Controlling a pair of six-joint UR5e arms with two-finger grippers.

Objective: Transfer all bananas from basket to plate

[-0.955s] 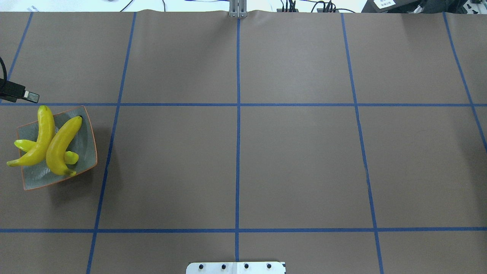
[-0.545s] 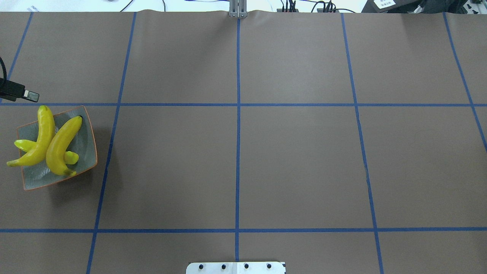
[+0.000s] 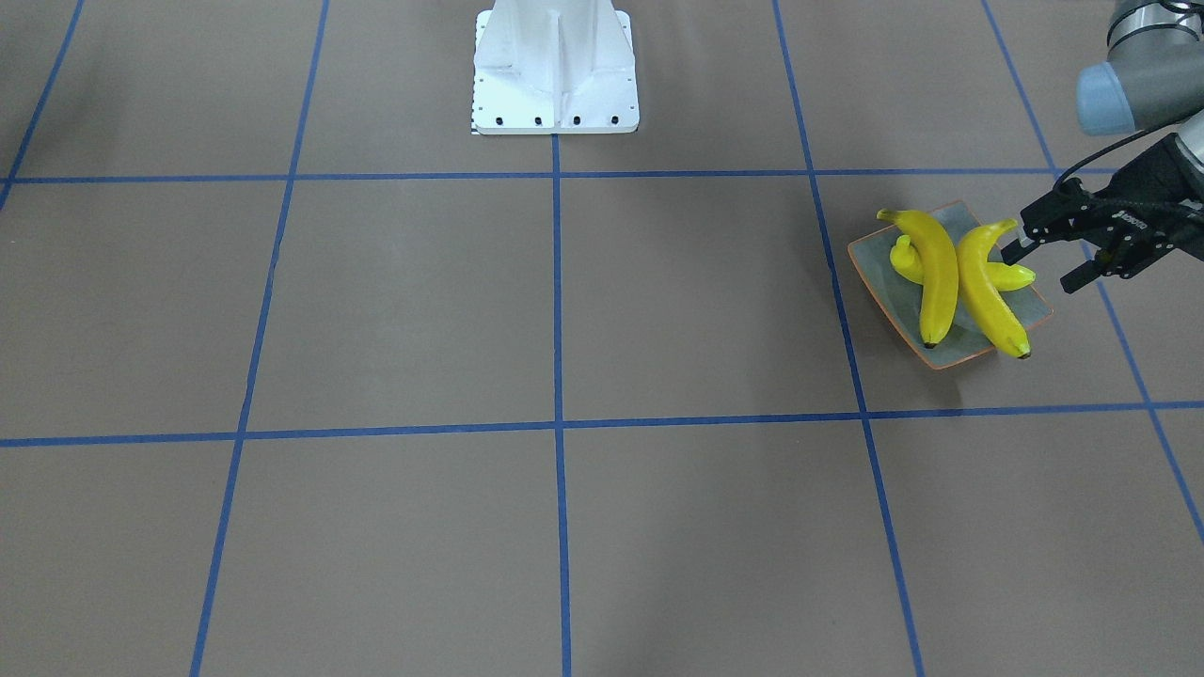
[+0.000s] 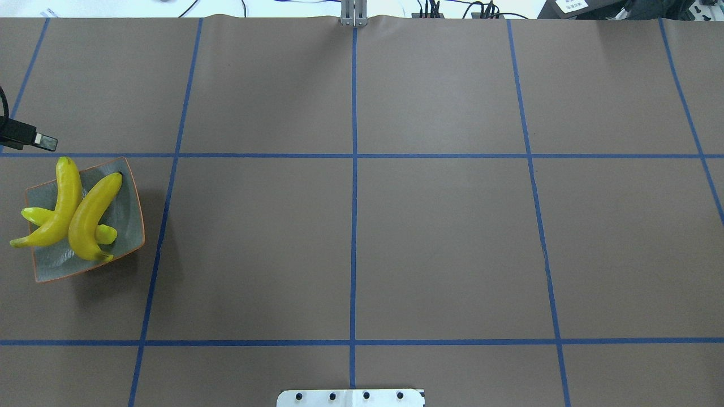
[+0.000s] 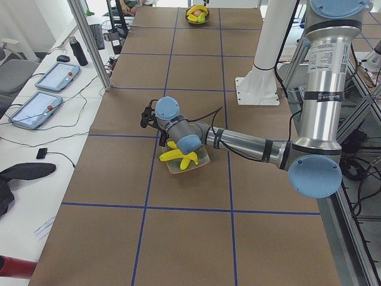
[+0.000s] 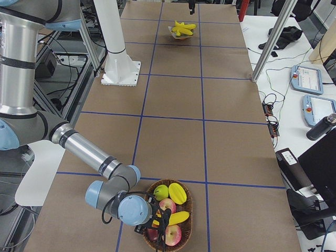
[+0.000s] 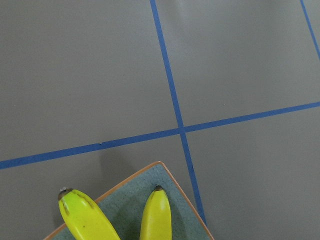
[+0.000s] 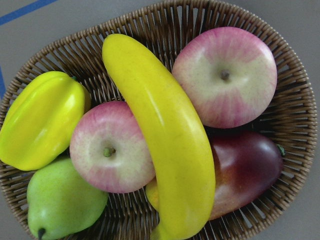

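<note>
Brown paper taped into blue squares covers the table point(image 4: 441, 243). The overhead view takes in only its left end's load: the plate point(image 4: 129, 217) with three bananas point(image 4: 90, 212) on it, two deep yellow ones crossed over a paler one, one tip reaching past the rim. The front view adds the left gripper point(image 3: 1044, 266), fingers spread and holding nothing, just beside the plate on the side away from the robot's base; overhead, only a dark tip of it shows at the edge. The left wrist view catches one plate corner and two banana tips. The basket point(image 6: 190, 210) appears only in the side views and the right wrist view, at the table's opposite end, well apart from the plate. The right gripper point(image 6: 158, 223) hangs over it, its fingers spread wide. Looking straight down, the right wrist view shows the fourth banana point(image 8: 160, 135) lying across two apples point(image 8: 225, 75) and a mango point(image 8: 245, 170), with a starfruit point(image 8: 40, 117) and a pear point(image 8: 60, 200) beside it.
</note>
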